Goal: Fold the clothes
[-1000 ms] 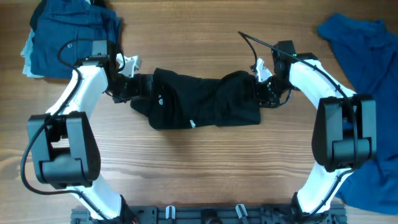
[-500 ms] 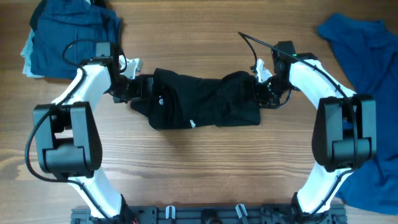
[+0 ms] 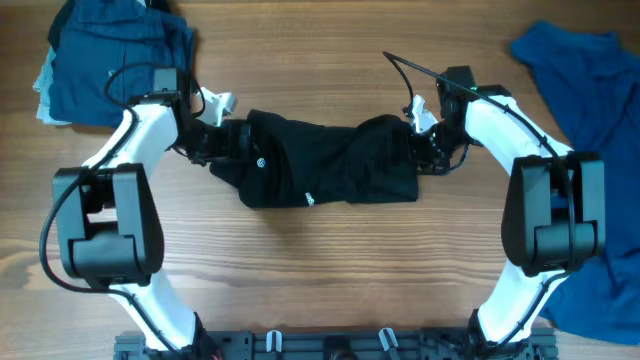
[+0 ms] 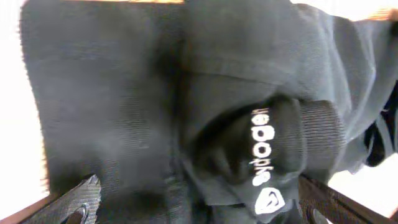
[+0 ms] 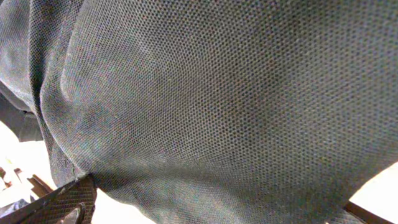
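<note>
The black garment lies bunched in the middle of the wooden table. The left gripper has slid a little right onto its left end, opened wide. The right gripper stays at its right end, also opened wide.

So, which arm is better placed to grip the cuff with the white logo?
Probably the left arm: the cuff lies right before its open jaws, while the right arm sits at the garment's opposite end.
</note>
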`<state>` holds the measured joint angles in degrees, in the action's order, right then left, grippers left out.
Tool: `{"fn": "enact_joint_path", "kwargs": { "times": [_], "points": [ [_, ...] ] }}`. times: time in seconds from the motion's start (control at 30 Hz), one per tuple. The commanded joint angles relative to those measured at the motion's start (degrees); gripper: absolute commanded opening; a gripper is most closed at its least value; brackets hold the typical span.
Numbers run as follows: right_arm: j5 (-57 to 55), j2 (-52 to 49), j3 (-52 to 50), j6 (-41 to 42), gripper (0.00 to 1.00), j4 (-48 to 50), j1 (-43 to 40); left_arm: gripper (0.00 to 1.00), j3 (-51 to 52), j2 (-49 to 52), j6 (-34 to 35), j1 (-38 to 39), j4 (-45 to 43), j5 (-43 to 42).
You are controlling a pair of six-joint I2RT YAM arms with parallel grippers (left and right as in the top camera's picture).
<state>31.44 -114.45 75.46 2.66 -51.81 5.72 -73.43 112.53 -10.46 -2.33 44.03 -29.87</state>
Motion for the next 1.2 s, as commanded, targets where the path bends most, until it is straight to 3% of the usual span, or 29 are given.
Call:
{"fn": "enact_joint_path", "kwargs": {
  "times": [0.0,0.13,0.23,0.63,0.93,1.17],
  "points": [
    [0.1,-1.0,-0.2,-1.8,1.00,-0.5,0.5,1.00,-0.5,0.6,-1.1,-3.9,0.1,0.7],
    [-0.1,-1.0,-0.2,-2.7,1.00,-0.9,0.5,1.00,-1.2,0.4,-2.7,-9.1,-0.1,-6.1],
    [-0.1,-1.0,-0.2,-2.6,1.00,-0.4,0.5,1.00,-0.6,0.7,-2.9,-9.8,0.3,-6.8],
    [-0.1,-1.0,-0.2,-2.6,1.00,-1.2,0.5,1.00,0.4,8.5,-2.8,-4.1,-0.5,-9.6],
    [-0.1,-1.0,-0.2,-2.6,1.00,-1.2,0.5,1.00,0.4,8.8,-2.6,2.3,2.1,-10.6],
    [-0.1,-1.0,-0.2,-2.6,1.00,-0.9,0.5,1.00,0.3,8.8,-2.7,2.8,2.7,-11.0]
  ]
}}
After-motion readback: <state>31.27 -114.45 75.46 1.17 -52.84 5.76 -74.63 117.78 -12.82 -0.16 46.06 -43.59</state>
